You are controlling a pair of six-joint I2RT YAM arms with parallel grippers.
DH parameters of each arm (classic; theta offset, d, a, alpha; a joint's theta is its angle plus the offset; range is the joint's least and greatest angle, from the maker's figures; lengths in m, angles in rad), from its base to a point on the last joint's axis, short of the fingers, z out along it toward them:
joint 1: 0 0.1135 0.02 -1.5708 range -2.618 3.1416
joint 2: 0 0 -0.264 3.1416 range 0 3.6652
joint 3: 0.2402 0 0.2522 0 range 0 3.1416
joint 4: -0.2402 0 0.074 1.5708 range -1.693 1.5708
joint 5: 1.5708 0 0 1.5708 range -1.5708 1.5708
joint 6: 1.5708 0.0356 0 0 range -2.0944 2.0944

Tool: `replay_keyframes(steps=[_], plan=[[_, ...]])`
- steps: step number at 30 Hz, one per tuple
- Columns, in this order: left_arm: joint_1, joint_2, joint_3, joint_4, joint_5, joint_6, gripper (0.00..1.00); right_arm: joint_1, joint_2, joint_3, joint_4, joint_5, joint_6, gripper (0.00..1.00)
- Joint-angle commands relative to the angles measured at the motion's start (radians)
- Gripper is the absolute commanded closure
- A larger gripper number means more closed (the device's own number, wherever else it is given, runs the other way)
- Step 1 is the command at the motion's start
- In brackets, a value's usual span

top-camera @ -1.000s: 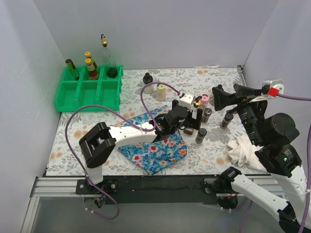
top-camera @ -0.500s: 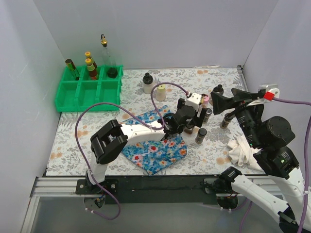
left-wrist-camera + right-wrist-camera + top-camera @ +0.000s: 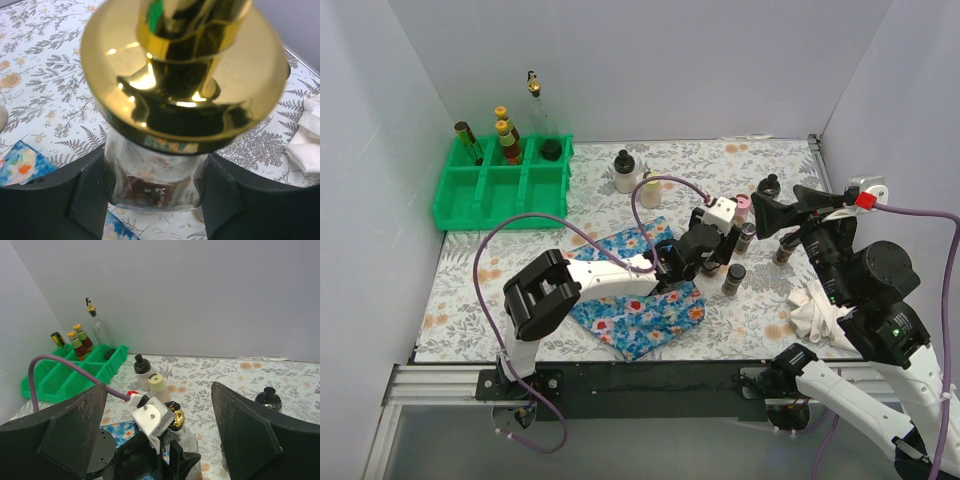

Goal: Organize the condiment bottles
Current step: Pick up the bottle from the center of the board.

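In the left wrist view a clear glass bottle with a big gold top (image 3: 185, 75) fills the frame. My left gripper (image 3: 155, 180) is shut on its glass body, one black finger (image 3: 85, 195) pressed to each side; it stands on the table. Seen from above, the left gripper (image 3: 715, 250) is mid-table by the cloth. My right gripper (image 3: 782, 208) hangs open above the right side, nothing between its fingers (image 3: 75, 435). Loose bottles: white black-capped (image 3: 625, 172), cream (image 3: 651, 190), pink-lidded (image 3: 742, 205), dark jars (image 3: 734, 279) (image 3: 785, 248). Several bottles (image 3: 507, 140) stand in the green tray's back row.
The green compartment tray (image 3: 480, 195) sits at the back left against the wall. A blue floral cloth (image 3: 640, 300) lies under the left arm near the front. A crumpled white cloth (image 3: 820, 310) lies at the right. A round black-capped jar (image 3: 769, 187) stands at the back right.
The left gripper moved right onto the gold-topped bottle and its jaws closed from wide open onto the glass. The right gripper drifted slightly left and stayed open.
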State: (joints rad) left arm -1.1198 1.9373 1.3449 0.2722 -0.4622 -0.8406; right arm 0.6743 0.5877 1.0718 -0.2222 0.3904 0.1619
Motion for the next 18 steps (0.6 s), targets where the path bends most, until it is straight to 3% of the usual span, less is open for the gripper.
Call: replay_keyframes(steps=[1,4,10,14,18], plan=[[-0.006,-0.113,-0.021,0.042,-0.010,0.032,0.86,-0.001,-0.015,-0.006,0.052,-0.002,0.008,0.07],[-0.006,-0.156,-0.035,0.018,-0.021,0.003,1.00,-0.001,-0.019,-0.009,0.050,-0.005,0.018,0.08],[-0.005,-0.245,-0.026,-0.059,-0.116,-0.015,1.00,-0.001,-0.014,-0.016,0.029,-0.015,0.050,0.09],[0.000,-0.293,-0.020,-0.054,-0.220,0.069,1.00,-0.001,-0.020,-0.021,0.023,-0.033,0.070,0.09],[0.044,-0.354,-0.013,-0.070,-0.221,0.109,1.00,-0.002,-0.014,-0.026,0.012,-0.054,0.076,0.10]])
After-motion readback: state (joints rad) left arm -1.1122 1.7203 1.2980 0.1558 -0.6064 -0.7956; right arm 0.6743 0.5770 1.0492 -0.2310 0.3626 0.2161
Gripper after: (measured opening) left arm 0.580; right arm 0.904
